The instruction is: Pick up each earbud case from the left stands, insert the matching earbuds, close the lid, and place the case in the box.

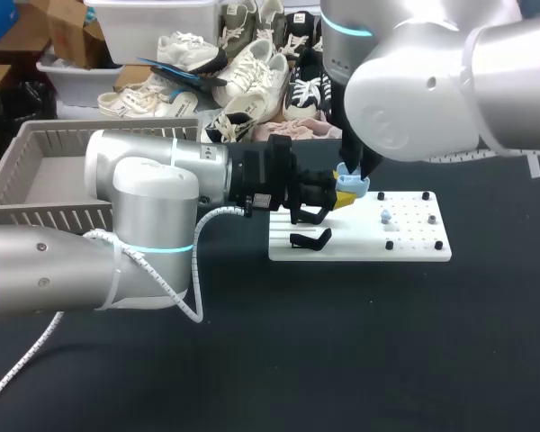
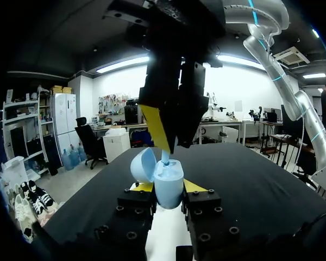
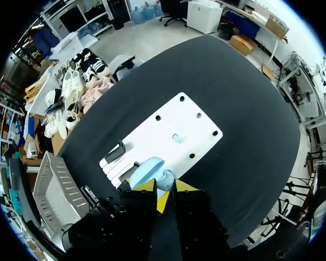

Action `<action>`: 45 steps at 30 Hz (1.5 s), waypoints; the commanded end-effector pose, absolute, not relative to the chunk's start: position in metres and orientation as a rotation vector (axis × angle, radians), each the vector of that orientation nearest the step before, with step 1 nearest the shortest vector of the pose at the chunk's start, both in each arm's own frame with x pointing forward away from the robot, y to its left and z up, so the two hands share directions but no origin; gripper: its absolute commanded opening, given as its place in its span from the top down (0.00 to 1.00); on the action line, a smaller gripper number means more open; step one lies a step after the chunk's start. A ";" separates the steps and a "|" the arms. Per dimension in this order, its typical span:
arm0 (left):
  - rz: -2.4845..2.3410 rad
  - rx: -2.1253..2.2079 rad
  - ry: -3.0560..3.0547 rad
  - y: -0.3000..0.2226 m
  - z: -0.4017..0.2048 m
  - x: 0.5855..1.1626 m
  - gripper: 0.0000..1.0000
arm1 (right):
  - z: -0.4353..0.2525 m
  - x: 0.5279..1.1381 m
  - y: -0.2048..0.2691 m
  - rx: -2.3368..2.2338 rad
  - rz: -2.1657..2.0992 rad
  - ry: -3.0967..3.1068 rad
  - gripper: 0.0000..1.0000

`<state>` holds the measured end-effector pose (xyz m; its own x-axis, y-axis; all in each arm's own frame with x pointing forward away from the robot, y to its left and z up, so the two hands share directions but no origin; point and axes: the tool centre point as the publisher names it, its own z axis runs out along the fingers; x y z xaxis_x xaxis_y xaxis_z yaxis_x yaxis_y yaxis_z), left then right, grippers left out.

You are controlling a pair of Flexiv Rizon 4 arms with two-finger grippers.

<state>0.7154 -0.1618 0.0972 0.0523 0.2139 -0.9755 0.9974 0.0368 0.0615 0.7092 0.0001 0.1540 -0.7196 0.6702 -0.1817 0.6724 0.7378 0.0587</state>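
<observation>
Left wrist view: left gripper [image 2: 168, 190] pinches the open earbud case [image 2: 171, 173]. Directly above the case, right gripper [image 2: 171, 145] pinches an earbud [image 2: 165, 157]. If misaligned, the earbud could jam or slip.

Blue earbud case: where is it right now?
Head view, centre: blue earbud case, lid open, clamped in the left gripper over the white board, right gripper directly above it.

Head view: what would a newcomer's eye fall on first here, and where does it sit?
The pale blue earbud case, lid open, sits clamped in the left claw above the white board. The right claw hangs directly over it, pinching a blue earbud. A grey basket sits at the table's left rear.
</observation>
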 end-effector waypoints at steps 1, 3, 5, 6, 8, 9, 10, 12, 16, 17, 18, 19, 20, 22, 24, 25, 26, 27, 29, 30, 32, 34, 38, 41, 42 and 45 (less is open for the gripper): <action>-1.024 1.355 1.339 -0.162 0.097 0.715 1.00 | 0.151 0.710 0.002 1.074 -0.019 2.751 1.00; -1.024 1.355 1.339 -0.162 0.097 0.715 1.00 | 0.150 0.710 0.002 1.074 -0.019 2.755 1.00; -1.024 1.355 1.339 -0.162 0.097 0.715 1.00 | 0.148 0.710 0.003 1.075 -0.019 2.758 1.00; -1.024 1.355 1.339 -0.162 0.097 0.715 1.00 | 0.147 0.710 0.003 1.076 -0.019 2.761 1.00; -1.024 1.355 1.339 -0.162 0.097 0.715 1.00 | 0.146 0.709 0.002 1.079 -0.019 2.763 1.00; -1.024 1.355 1.339 -0.162 0.097 0.715 1.00 | 0.145 0.709 0.002 1.081 -0.019 2.764 1.00; -1.024 1.355 1.339 -0.162 0.097 0.715 1.00 | 0.145 0.709 0.002 1.083 -0.018 2.766 1.00; -1.024 1.355 1.339 -0.162 0.097 0.715 1.00 | 0.144 0.708 0.002 1.086 -0.017 2.768 1.00; -1.024 1.355 1.339 -0.162 0.097 0.715 1.00 | 0.142 0.708 0.002 1.087 -0.014 2.772 1.00; -1.024 1.355 1.339 -0.162 0.097 0.715 1.00 | 0.142 0.708 0.002 1.087 -0.012 2.773 1.00; -1.024 1.355 1.339 -0.162 0.097 0.715 1.00 | 0.142 0.708 0.002 1.088 -0.012 2.774 1.00; -1.024 1.355 1.339 -0.162 0.097 0.715 1.00 | 0.142 0.707 0.002 1.088 -0.011 2.775 1.00; -1.024 1.355 1.339 -0.162 0.097 0.715 1.00 | 0.142 0.707 0.002 1.087 -0.010 2.775 1.00; -1.024 1.355 1.339 -0.162 0.097 0.715 1.00 | 0.142 0.707 0.002 1.085 -0.010 2.775 1.00; -1.024 1.355 1.339 -0.162 0.097 0.715 1.00 | 0.142 0.707 0.002 1.084 -0.008 2.775 1.00; -1.024 1.355 1.339 -0.162 0.097 0.715 1.00 | 0.142 0.707 0.002 1.084 -0.008 2.775 1.00; -1.024 1.355 1.339 -0.162 0.097 0.715 1.00 | 0.142 0.707 0.002 1.083 -0.008 2.776 0.96; -1.024 1.355 1.339 -0.162 0.097 0.715 1.00 | 0.142 0.707 0.001 1.082 -0.008 2.776 0.87; -1.024 1.355 1.339 -0.162 0.097 0.715 1.00 | 0.143 0.707 0.001 1.081 -0.007 2.776 0.85; -1.024 1.355 1.339 -0.162 0.097 0.715 1.00 | 0.143 0.707 0.001 1.080 -0.008 2.775 0.85; -1.024 1.355 1.339 -0.162 0.097 0.715 1.00 | 0.143 0.707 0.001 1.079 -0.007 2.775 0.85; -1.024 1.355 1.339 -0.162 0.097 0.715 1.00 | 0.144 0.707 0.001 1.079 -0.007 2.774 0.85; -1.024 1.355 1.339 -0.162 0.097 0.715 1.00 | 0.145 0.707 0.001 1.076 -0.006 2.772 0.81; -1.024 1.355 1.339 -0.162 0.097 0.715 1.00 | 0.145 0.707 0.001 1.075 -0.005 2.774 0.78; -1.024 1.355 1.339 -0.162 0.097 0.715 1.00 | 0.145 0.707 0.001 1.074 -0.005 2.775 0.78; -1.024 1.355 1.339 -0.162 0.097 0.715 1.00 | 0.145 0.707 0.001 1.075 -0.003 2.775 0.78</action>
<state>0.7154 -0.1618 0.0972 0.0525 0.2136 -0.9755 0.9974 0.0367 0.0617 0.7083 0.0016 0.1447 -0.7285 0.6678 -0.1528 0.6685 0.7417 0.0544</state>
